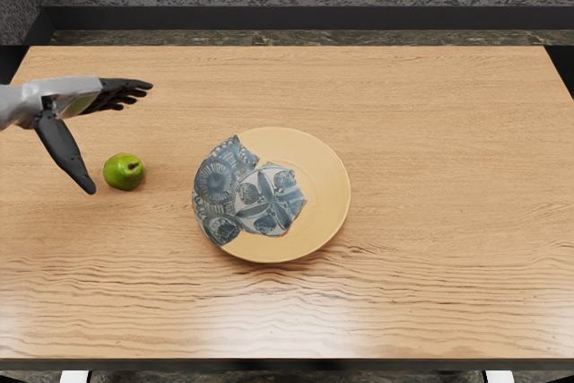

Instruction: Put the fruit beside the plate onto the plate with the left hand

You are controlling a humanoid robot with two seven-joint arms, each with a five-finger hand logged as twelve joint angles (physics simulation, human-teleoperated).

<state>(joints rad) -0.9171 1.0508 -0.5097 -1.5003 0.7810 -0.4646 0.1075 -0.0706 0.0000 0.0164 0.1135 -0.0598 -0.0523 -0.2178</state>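
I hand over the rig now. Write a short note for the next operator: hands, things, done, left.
Left hand: open, empty, hovers just left of the apple, not touching it.
Right hand: not in view.
Apple: on the table, left of the plate, apart from it.
Plate: nothing on it.
Done: nothing yet.
Left: grasp apple, lift, set on plate.

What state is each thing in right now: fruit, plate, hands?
Green apple: resting on the wooden table, left of the plate, apart from it, not held.
Plate: flat on the table, no fruit on it.
Left hand: open, fingers spread, holding nothing, just left of and beyond the apple, thumb pointing down beside it.
Right hand: out of view.
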